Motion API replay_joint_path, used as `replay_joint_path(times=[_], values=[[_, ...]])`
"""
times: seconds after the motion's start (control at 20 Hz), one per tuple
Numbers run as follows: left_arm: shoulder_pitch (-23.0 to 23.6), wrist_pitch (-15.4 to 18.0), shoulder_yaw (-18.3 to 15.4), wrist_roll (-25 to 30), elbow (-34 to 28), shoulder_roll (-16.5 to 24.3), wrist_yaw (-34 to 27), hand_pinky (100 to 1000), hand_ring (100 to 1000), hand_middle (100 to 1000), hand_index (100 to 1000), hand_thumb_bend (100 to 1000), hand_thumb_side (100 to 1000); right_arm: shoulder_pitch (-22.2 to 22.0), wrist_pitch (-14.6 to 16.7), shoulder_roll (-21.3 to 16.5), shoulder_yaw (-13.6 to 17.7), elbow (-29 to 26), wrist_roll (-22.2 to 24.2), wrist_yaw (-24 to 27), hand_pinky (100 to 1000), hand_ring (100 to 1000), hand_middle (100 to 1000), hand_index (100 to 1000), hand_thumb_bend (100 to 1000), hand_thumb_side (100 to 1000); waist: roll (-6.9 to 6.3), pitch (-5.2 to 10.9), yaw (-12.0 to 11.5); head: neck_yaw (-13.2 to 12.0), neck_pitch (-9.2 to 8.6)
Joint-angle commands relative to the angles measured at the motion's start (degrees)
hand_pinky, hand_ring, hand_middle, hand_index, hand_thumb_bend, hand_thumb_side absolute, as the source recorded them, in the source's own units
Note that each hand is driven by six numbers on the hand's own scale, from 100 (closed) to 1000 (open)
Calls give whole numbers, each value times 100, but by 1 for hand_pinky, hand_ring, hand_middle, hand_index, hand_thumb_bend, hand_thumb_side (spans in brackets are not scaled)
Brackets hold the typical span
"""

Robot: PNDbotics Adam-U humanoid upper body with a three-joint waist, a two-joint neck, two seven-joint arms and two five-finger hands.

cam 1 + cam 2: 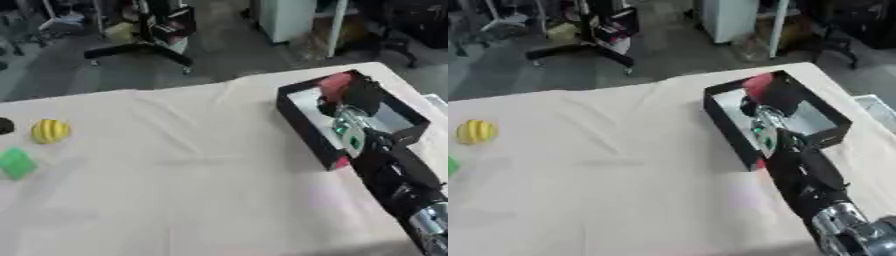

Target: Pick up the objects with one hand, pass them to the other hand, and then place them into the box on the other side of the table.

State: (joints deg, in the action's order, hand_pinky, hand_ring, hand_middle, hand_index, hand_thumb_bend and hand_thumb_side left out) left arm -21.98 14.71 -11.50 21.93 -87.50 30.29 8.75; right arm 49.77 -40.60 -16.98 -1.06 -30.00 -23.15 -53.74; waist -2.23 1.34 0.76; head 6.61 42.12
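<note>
My right arm reaches from the lower right over the black box (302, 122) at the table's right side. My right hand (357, 96) is above the box's far end, fingers curled round a red object (333, 83). At the table's left edge lie a yellow striped ball (50, 130), a green block (17, 163) and a dark object (4, 125), partly cut off by the view's edge. My left hand shows in neither view.
A pale cloth covers the table (192, 175). Beyond the far edge are a black wheeled stand (149, 35) and a white cabinet (284, 17). The table's right edge lies just past the box.
</note>
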Motion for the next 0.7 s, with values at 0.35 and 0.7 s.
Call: replay_joint_path(times=[0.35, 0.7], values=[[145, -178, -272, 90, 47, 275, 279, 810, 759, 786, 877, 1000, 505, 43, -155, -515, -137, -928, 627, -535, 836, 972, 894, 1000, 605, 591, 75, 52, 25, -28, -132], [177, -191, -367, 81, 252, 328, 554, 812, 757, 778, 876, 1000, 492, -130, 510, -730, -281, -2458, 2038, -1714, 777, 968, 869, 1000, 551, 403, 97, 37, 54, -172, -131]])
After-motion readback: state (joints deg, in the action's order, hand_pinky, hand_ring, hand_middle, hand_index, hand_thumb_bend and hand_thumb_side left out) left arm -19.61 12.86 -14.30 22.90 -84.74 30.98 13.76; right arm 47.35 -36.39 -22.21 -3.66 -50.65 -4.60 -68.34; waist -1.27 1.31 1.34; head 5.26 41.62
